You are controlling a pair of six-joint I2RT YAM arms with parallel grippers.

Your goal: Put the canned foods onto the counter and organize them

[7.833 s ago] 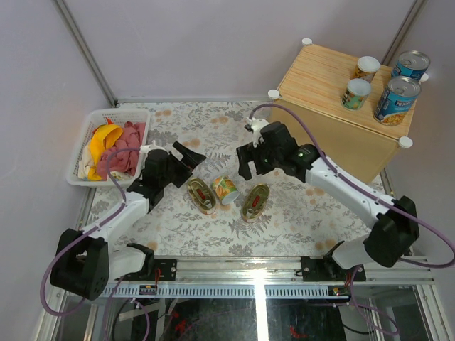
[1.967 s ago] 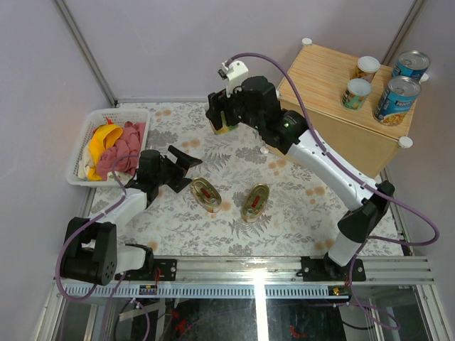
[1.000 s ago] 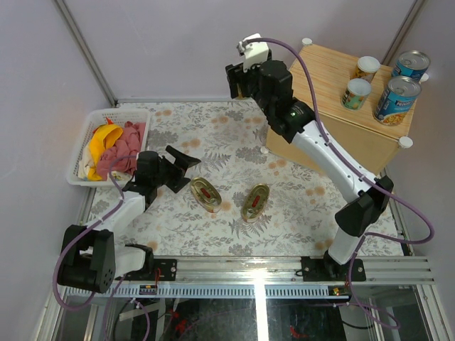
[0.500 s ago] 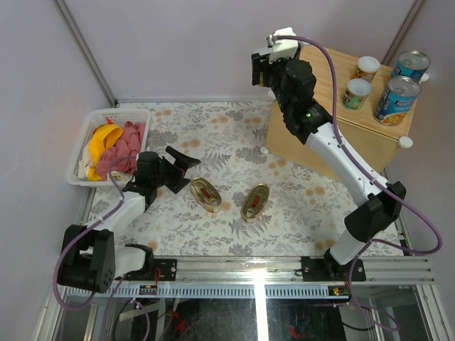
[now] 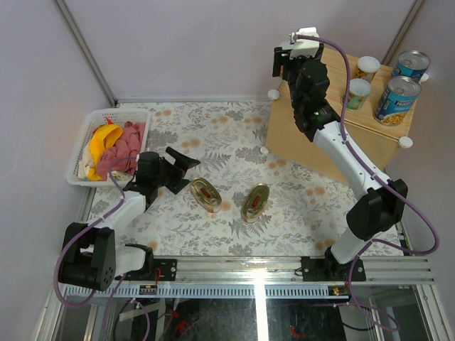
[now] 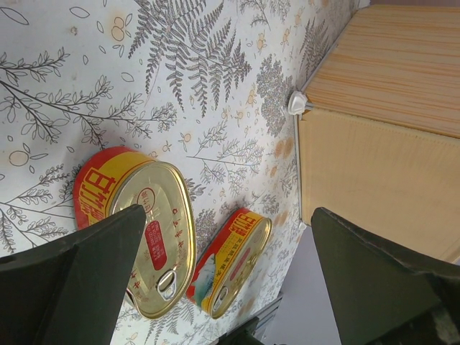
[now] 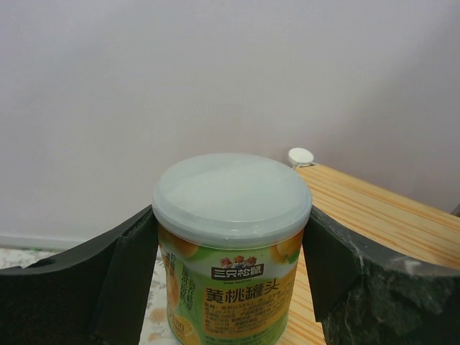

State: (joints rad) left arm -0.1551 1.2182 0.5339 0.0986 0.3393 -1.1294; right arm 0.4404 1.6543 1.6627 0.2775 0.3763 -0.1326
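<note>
1. Basket (image 5: 121, 111): white plastic, rectangular, lattice walls. Sits at nine to ten o'clock in the top view, at the table's left edge.
2. Yellow cloth (image 5: 102, 139): crumpled, in the basket's left half.
3. Pink-red cloth (image 5: 131, 135): crumpled, in the basket's right half, touching the yellow cloth.
4. Table cover (image 5: 227, 135): pale, printed with grey fern fronds and small orange blossoms. Lies flat across the centre.
5. Walls (image 5: 185, 42): plain lilac, from nine through twelve to three o'clock.
6. Metal struts, slanted: one at eleven o'clock (image 5: 84, 51), one at one o'clock (image 5: 407, 25).
7. Aluminium rail (image 5: 213, 273): ribbed, runs across at six o'clock.
</note>
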